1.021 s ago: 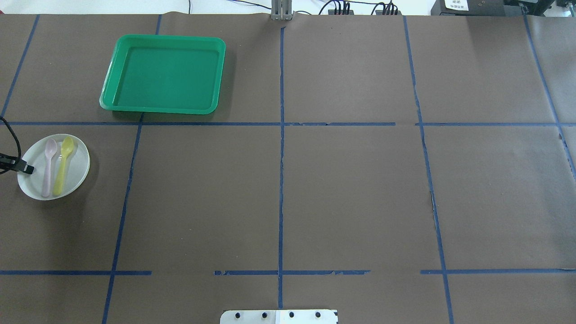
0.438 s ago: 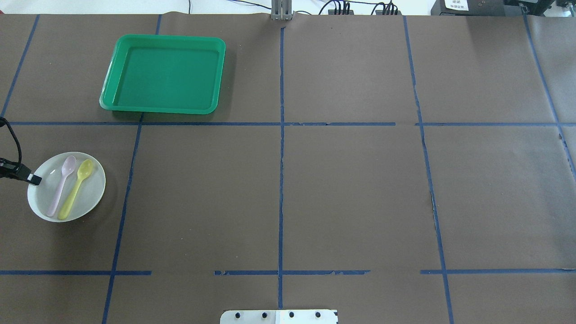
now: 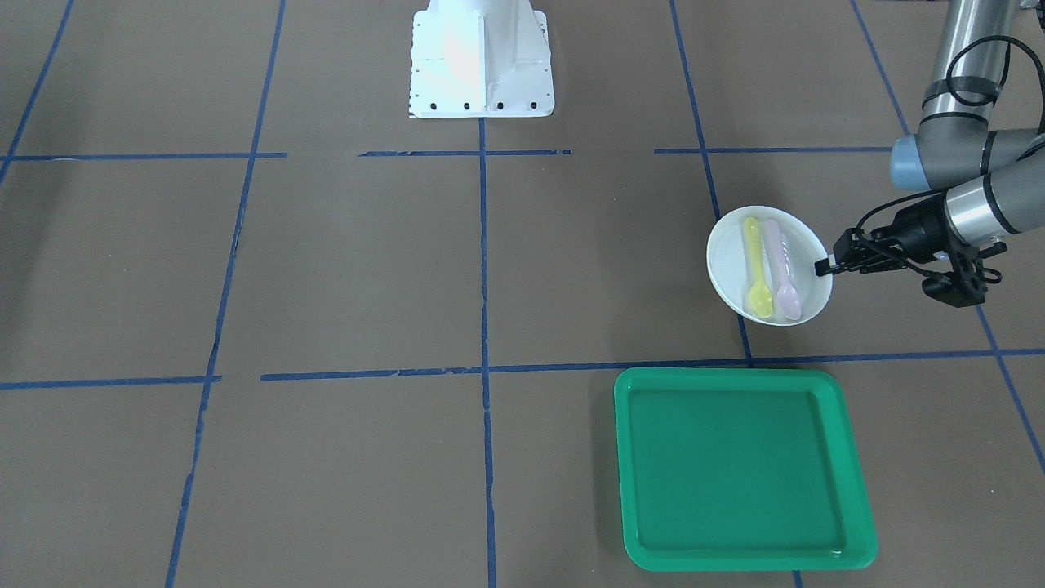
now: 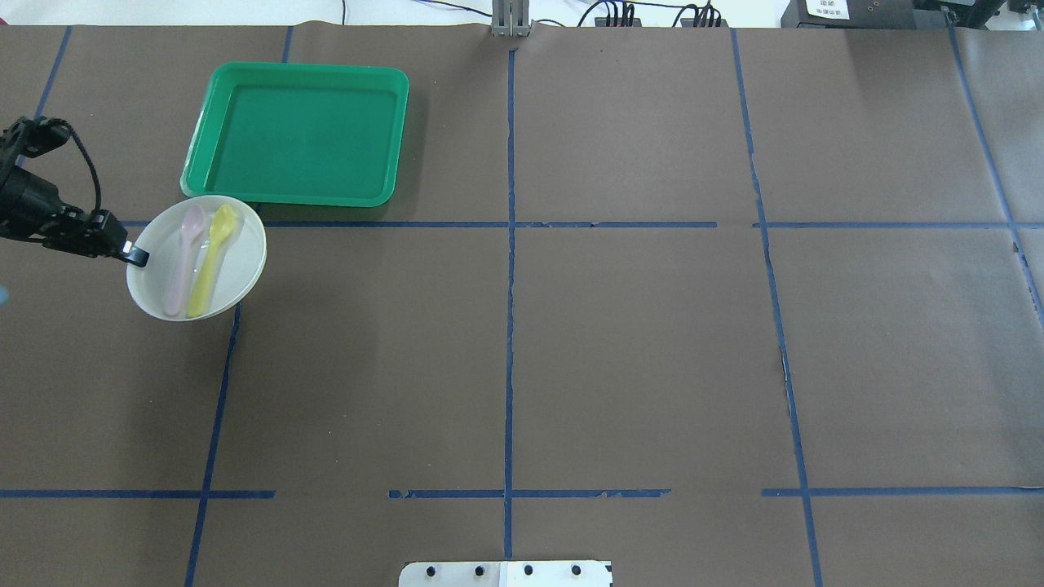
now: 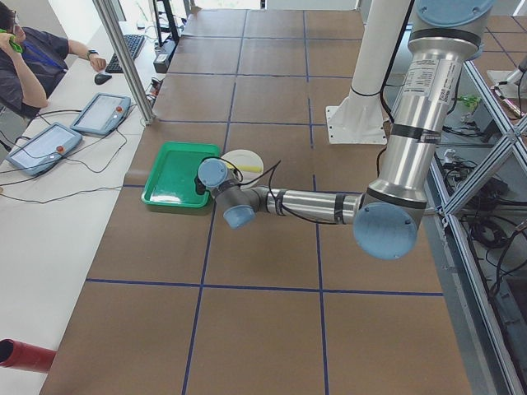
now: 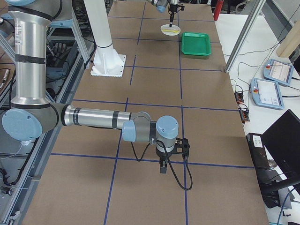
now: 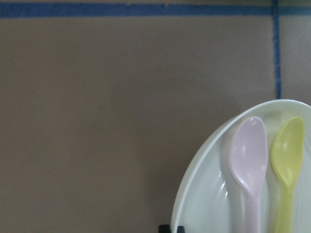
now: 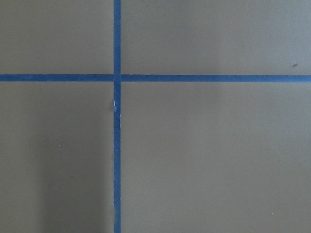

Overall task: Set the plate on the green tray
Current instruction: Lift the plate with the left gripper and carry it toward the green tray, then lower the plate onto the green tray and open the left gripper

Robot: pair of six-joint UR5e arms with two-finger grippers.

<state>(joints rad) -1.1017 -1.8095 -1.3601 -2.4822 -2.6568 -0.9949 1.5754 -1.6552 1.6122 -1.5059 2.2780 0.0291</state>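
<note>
This is a robotics lab: a long bench (image 4: 652, 367) papered brown and gridded with blue tape (image 4: 510, 342), a white robot pedestal (image 3: 482, 57) bolted to it, aluminium framing posts (image 5: 123, 58), and an operator (image 5: 25, 62) at a side desk (image 5: 49, 222) with a keyboard (image 5: 132, 45) and two teach pendants (image 5: 100, 113).

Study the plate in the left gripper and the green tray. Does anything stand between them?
Nothing visible does. The left gripper holds the plate by its rim, beside the green tray's near corner; between them the front-facing view shows only table paper crossed by a blue tape line.
</note>
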